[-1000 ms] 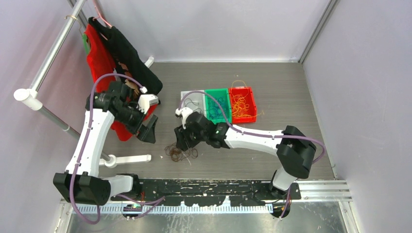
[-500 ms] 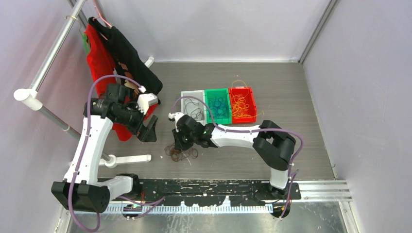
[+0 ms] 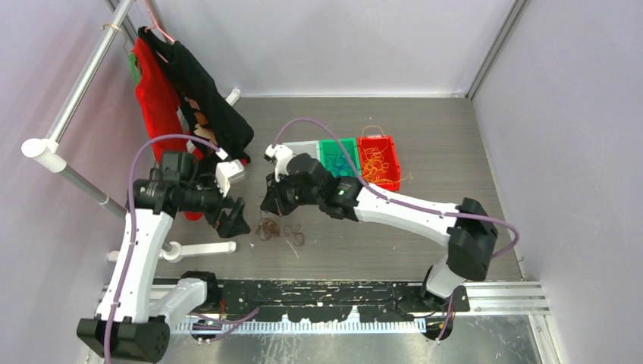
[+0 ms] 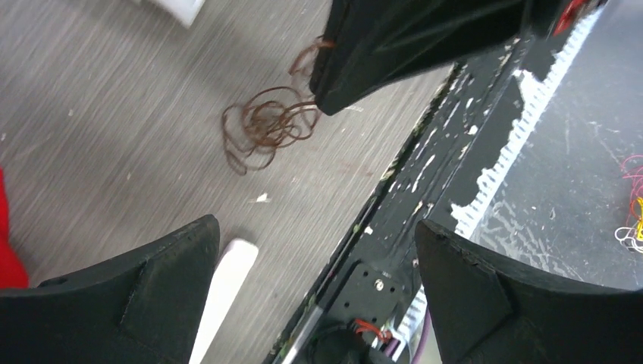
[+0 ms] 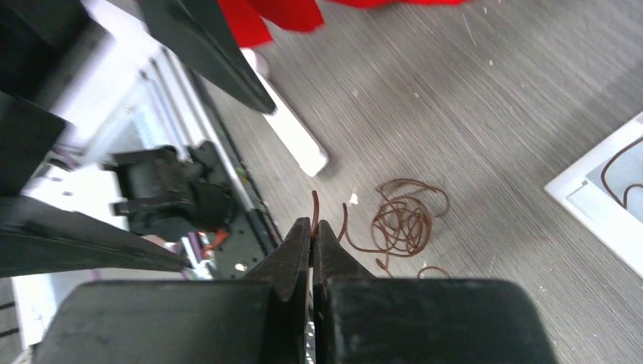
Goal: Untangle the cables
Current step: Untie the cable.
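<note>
- Hidden: from the top camera I cannot see the fingertips of the right tool (image 3: 271,206), because its own wrist housing covers them. The same arm covers part of the grey tray (image 3: 302,146). The right wrist camera shows only one corner of that tray.
- Hard to read: the strands in the green tray (image 3: 339,157) look blue and those in the red tray (image 3: 377,163) look orange. Single strands are too small to separate.
- Right tool: the fingers are pressed together, pinching one brown strand of the cables (image 5: 402,220). The strand end shows just beyond the tips.
- Left tool (image 4: 318,296): the fingers are spread wide and hold nothing. It hangs over the worktop (image 3: 425,129), near the cables.
- Cables: a loose brown tangle of thin wiry loops lies flat on the worktop between the two tools, nearer than the trays and apart from them.
- Surface: the worktop is grey wood-grain, matte, with pale specks. A scuffed black rail (image 4: 425,174) runs along its near edge.
- Room: plain pale lilac walls (image 3: 364,38) stand close on three sides. A white tube rack (image 3: 72,91) on the left carries a red garment (image 3: 155,102) and a black garment (image 3: 201,95).
- Shapes: the tool fingers are matte black, angular and tapered. The trays are shallow rectangles set side by side, touching.
</note>
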